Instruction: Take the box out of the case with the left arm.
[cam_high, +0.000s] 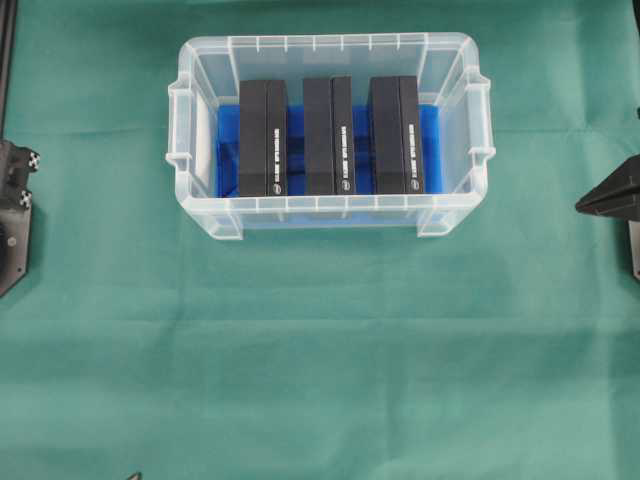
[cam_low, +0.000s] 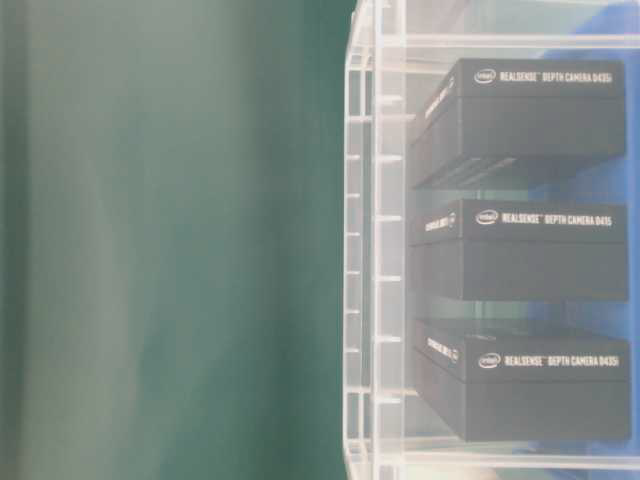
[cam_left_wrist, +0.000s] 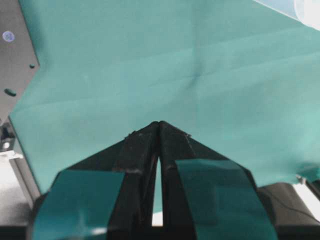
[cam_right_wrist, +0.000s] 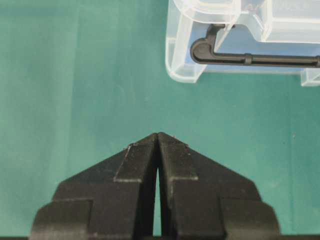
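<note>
Left claw (cam_left_wrist: 159, 124) pressed together, empty; clear blue-floored case (cam_high: 200, 215) with three upright black boxes (cam_high: 263, 138).

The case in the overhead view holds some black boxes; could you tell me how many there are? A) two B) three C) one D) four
B: three black boxes stand side by side on the blue lining inside the case: the left box, the middle box and the right box.

Bright, even light; soft shadows; table-level view blurred, hazy.
</note>
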